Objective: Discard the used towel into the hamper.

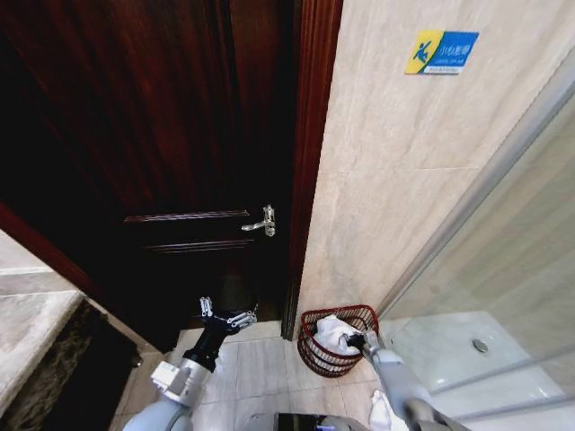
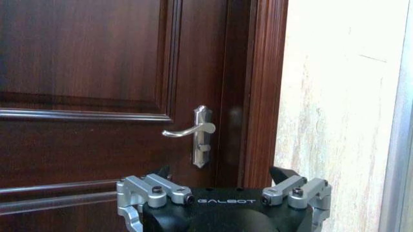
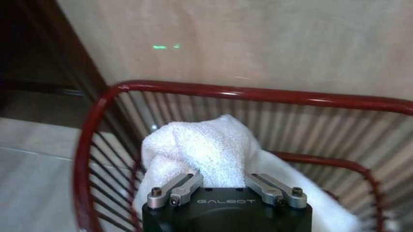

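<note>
The hamper is a dark red wire basket on the tiled floor, against the wall beside the door frame. A white towel bulges up inside it. My right gripper hangs just over the hamper's rim, shut on the towel, whose folded bulk rises between the fingers. The towel's lower part drapes down inside the basket. My left gripper is held low in front of the door with its jaws spread open and nothing in them; in its own wrist view the left gripper faces the door.
A dark wooden door with a silver lever handle stands shut ahead. A glass shower screen and white shower tray lie to the right. A stone counter is at the left. A white cloth lies on the floor.
</note>
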You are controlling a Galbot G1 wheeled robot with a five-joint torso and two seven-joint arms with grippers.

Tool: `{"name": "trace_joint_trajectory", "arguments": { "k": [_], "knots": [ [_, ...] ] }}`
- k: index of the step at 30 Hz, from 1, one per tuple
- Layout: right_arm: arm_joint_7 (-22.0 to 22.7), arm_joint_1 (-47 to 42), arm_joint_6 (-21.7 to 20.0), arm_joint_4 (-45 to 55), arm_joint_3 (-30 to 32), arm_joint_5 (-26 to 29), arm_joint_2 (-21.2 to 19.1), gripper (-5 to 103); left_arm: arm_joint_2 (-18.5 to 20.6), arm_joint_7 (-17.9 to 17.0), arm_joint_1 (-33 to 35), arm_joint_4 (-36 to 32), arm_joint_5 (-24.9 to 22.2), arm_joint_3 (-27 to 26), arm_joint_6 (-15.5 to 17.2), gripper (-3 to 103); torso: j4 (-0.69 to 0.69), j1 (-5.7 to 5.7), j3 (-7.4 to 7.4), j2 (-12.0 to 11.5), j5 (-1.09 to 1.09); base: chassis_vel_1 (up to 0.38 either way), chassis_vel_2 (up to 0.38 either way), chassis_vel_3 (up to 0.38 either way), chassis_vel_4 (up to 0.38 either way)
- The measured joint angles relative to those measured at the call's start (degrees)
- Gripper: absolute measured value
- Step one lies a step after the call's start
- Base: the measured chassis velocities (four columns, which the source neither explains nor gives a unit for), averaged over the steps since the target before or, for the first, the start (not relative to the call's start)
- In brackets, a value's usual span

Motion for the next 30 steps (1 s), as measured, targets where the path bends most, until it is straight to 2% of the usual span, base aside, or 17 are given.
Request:
{"name": "trace_joint_trajectory", "arguments": {
  "k": [2, 5, 8, 10, 12, 13, 14, 17, 20, 22, 23, 24, 25, 27, 30],
  "knots": [
    [-0.31, 0.18, -0.23, -0.18, -0.21, 0.37, 0.49, 9, 0.00, 0.00, 0.00, 0.00, 0.00, 0.00, 0.00, 100, 0.00, 0.00, 0.00, 0.00, 0.01, 0.000, 0.000, 0.000, 0.000],
    [-0.65, 1.38, -2.05, -2.16, -0.54, 5.49, 2.27, 9, 0.00, 0.00, 0.00, 0.00, 0.00, 0.00, 0.00, 100, 0.01, 0.00, 0.00, 0.00, 0.01, 0.000, 0.000, 0.000, 0.000],
    [0.35, 2.04, -2.87, -3.63, -0.47, 7.05, 2.50, 9, 0.00, 0.00, 0.00, 0.00, 0.00, 0.00, 0.00, 100, 0.02, 0.00, 0.00, 0.00, 0.01, 0.000, 0.000, 0.000, 0.000],
    [1.42, 2.14, -3.26, -3.93, -0.48, 6.99, 2.27, 9, 0.01, 0.00, 0.00, 0.00, 0.00, 0.00, 0.00, 100, 0.01, 0.00, 0.00, 0.00, 0.02, 0.000, 0.000, 0.000, 0.000],
    [5.05, 2.51, -3.97, -4.64, -0.40, 5.07, 1.33, 9, 0.00, 0.00, 0.00, 0.00, 0.00, 0.00, 0.00, 100, -0.02, 0.00, 0.00, 0.00, 0.00, 0.000, 0.000, 0.000, 0.000],
    [5.05, 2.51, -3.97, -4.64, -0.40, 5.07, 1.33, 9, 0.00, 0.00, 0.00, 0.00, 0.00, 0.00, 0.00, 100, -0.02, 0.00, 0.00, 0.00, 0.00, 0.000, 0.000, 0.000, 0.000],
    [7.43, 2.75, -4.81, -4.90, -0.15, 2.93, 0.78, 9, 0.00, 0.00, 0.00, 0.00, 0.00, 0.00, 0.00, 100, -0.02, 0.00, 0.00, 0.00, -0.03, 0.000, 0.000, 0.000, 0.000],
    [7.96, 2.17, -5.88, -3.85, -0.17, 3.24, -0.01, 5, 0.00, 0.00, 0.00, 0.00, 0.00, 0.00, 0.00, 100, -0.01, 0.00, 0.00, 0.00, 0.01, 0.000, 0.000, 0.000, 0.000],
    [6.87, 0.84, -5.32, -2.22, -0.19, 4.77, -0.27, 19, 0.00, 0.00, 0.00, 0.00, 0.00, 0.00, 0.00, 100, -0.01, 0.00, 0.00, 0.00, 0.01, 0.000, 0.000, 0.000, 0.000],
    [6.43, 0.38, -4.96, -1.72, -0.18, 4.96, -0.12, 19, 0.00, 0.00, 0.00, 0.00, 0.00, 0.00, 0.00, 100, -0.01, 0.00, 0.00, 0.00, 0.00, 0.000, 0.000, 0.000, 0.000],
    [5.46, -0.03, -4.86, -1.13, -0.20, 5.81, 0.13, 25, 0.00, 0.00, 0.00, 0.00, 0.00, 0.00, 0.00, 100, -0.02, 0.00, 0.00, 0.00, 0.00, 0.000, 0.000, 0.000, 0.000],
    [2.44, -0.70, -5.35, -0.11, -0.53, 9.10, 0.69, 30, 0.00, 0.00, 0.00, 0.00, 0.00, 0.00, 0.00, 100, -0.01, 0.00, 0.00, 0.00, -0.02, 0.000, 0.000, 0.000, 0.000],
    [2.44, -0.70, -5.35, -0.11, -0.53, 9.10, 0.69, 30, 0.00, 0.00, 0.00, 0.00, 0.00, 0.00, 0.00, 100, -0.01, 0.00, 0.00, 0.00, -0.02, 0.000, 0.000, 0.000, 0.000],
    [-0.89, -1.93, -6.50, 1.74, -1.33, 13.81, 2.11, 41, 0.00, 0.00, 0.00, 0.00, 0.00, 0.00, 0.00, 100, 0.00, 0.00, 0.00, 0.00, 0.02, 0.000, 0.000, 0.000, 0.000],
    [-1.62, -2.56, -7.07, 2.47, -1.53, 15.10, 3.86, 52, 0.00, 0.00, 0.00, 0.00, 0.00, 0.00, 0.00, 100, 0.02, 0.00, 0.00, 0.00, 0.02, 0.000, 0.000, 0.000, 0.000]
  ]
}}
